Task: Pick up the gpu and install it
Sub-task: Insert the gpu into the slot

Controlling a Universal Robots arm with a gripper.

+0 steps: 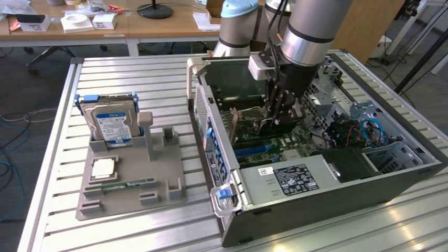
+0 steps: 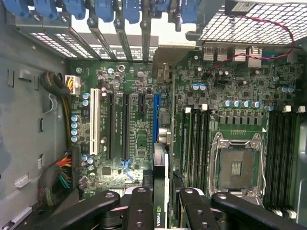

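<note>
Slatted aluminium table (image 1: pixel 140 73) carries the whole setup, with a wooden desk (image 1: pixel 147 26) of small boxes at the far edge of the room behind it. On the exterior view's right an open computer case (image 1: pixel 336 205) lies on its side, and the robot arm reaches down into it from the far side. The gripper (image 1: pixel 280 111) is low inside the case, its jaws drawn narrow onto the gpu (image 1: pixel 274 126), which is gripped edge-on just above the motherboard (image 1: pixel 280 144). From outside the card is mostly hidden by the fingers and shows as little more than a dark slab. In the wrist view the black fingers (image 2: pixel 139 208) flank the gripper (image 2: pixel 163 203), and the gpu (image 2: pixel 158 218) shows as a thin strip with a green logo, its lower end cut off by the frame. It lines up near the blue slot (image 2: pixel 156 117); whether it touches any slot cannot be told. Beyond it lie the empty processor socket (image 2: pixel 237 165) and a row of blue latches (image 2: pixel 103 9) at the case's back wall. On the exterior view's left a grey holder (image 1: pixel 161 197) bears a hard drive (image 1: pixel 112 123) standing upright, a processor chip (image 1: pixel 104 168) and a green memory stick (image 1: pixel 126 185), well apart from the case.
</note>
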